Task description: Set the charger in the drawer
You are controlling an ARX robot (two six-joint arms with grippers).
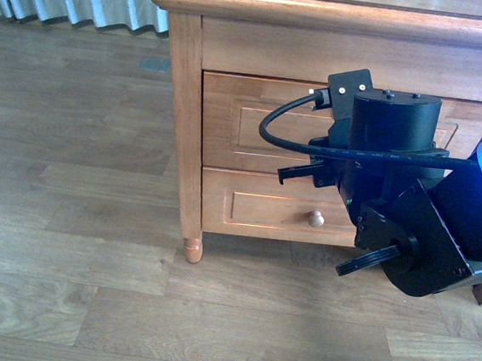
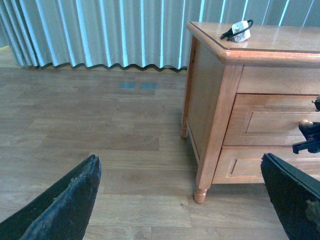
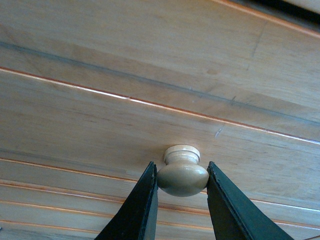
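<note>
- Left end effector (image 2: pixel 185 200): spread wide, holding nothing, high over the floor and well apart from the furniture.
- Charger (image 2: pixel 239 30): on top of the cabinet (image 2: pixel 285 40), not yet stowed. Likely light, hard-shelled and smooth, with a springy cable loop. Best pinched across the white body, not by the cable.
- Drawer (image 1: pixel 230 120): upper of two, closed. Probably some drag at first, so a straight pull by the knob (image 3: pixel 182 175).
- Right end effector (image 3: pixel 181 172): clamped around that knob, seemingly touching both sides, though firm contact is hard to confirm.
</note>
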